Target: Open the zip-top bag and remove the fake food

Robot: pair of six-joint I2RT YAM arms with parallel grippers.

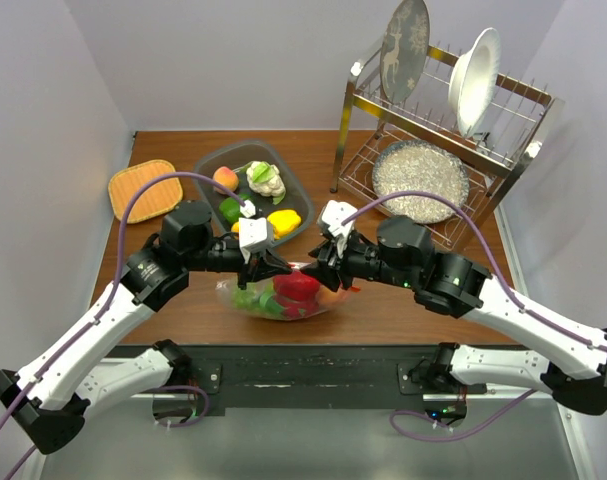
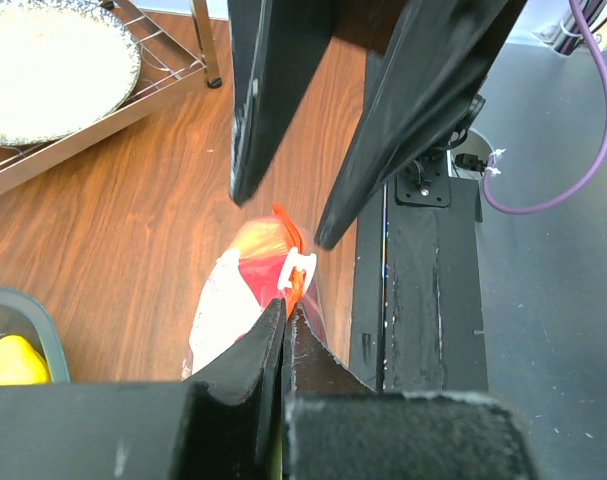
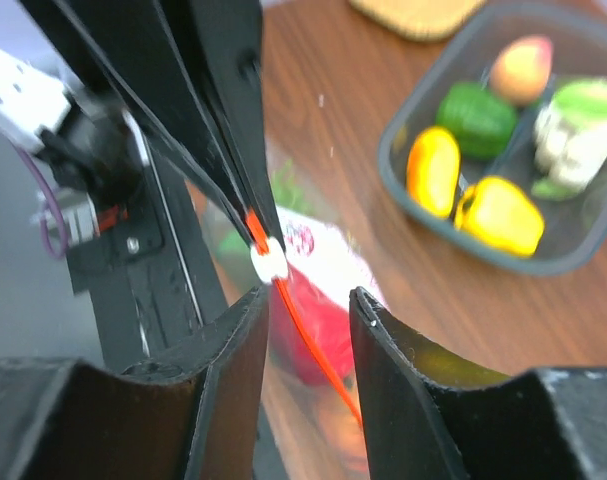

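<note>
The zip-top bag (image 1: 283, 298) is held up above the wooden table between my two grippers. It holds the fake food: a red pepper (image 1: 299, 285), green pieces (image 1: 251, 298) and an orange piece (image 1: 333, 297). My left gripper (image 2: 286, 306) is shut on the bag's orange-red zip strip, just behind the white slider (image 2: 298, 270). My right gripper (image 3: 308, 300) is open, one finger on each side of the strip (image 3: 313, 350), its left finger close to the slider (image 3: 268, 262). In the top view both grippers (image 1: 276, 266) (image 1: 319, 268) meet over the bag's upper edge.
A dark tray (image 1: 208, 160) behind the bag holds more toy food, yellow, green and peach. A metal dish rack (image 1: 443, 130) with plates stands at the back right. A woven mat (image 1: 141, 188) lies at the back left. The table's near edge runs just below the bag.
</note>
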